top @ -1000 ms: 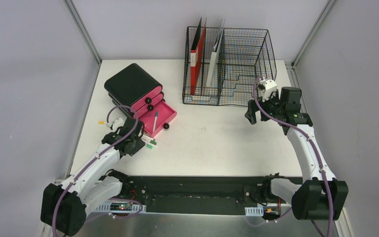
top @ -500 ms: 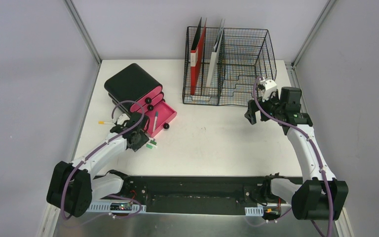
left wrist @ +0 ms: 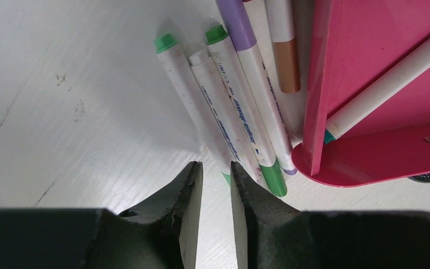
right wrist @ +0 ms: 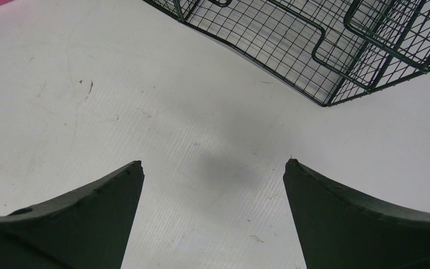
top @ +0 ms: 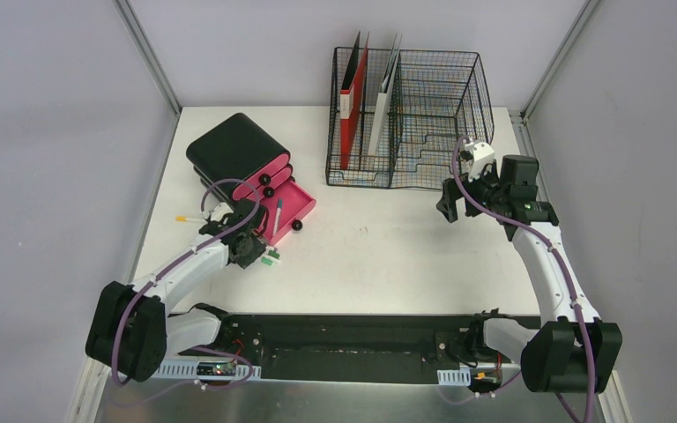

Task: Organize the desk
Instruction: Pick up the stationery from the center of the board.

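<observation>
On the white desk [top: 388, 247], several white markers [left wrist: 224, 106] with green, purple and brown ends lie side by side against the open pink drawer [left wrist: 381, 112] of a black and pink drawer unit [top: 238, 154]. One more marker [left wrist: 386, 89] lies inside that drawer. My left gripper [left wrist: 216, 165] sits low over the desk at the markers' near ends. Its jaws stand a narrow gap apart, and one marker's green tip lies just at the mouth of the gap, not clamped. My right gripper [right wrist: 213, 162] hangs wide open over bare desk, holding nothing, near the wire rack's front right corner.
A black wire-mesh rack [top: 405, 115] stands at the back with a red folder [top: 353, 97] and a white one upright in it. A yellow-tipped pen [top: 187, 218] lies left of the left arm. Grey walls and aluminium rails border the desk.
My left arm has reached forward and right toward the pink drawer, bringing its gripper to the markers' ends, and its jaws have narrowed. The right arm has not moved.
</observation>
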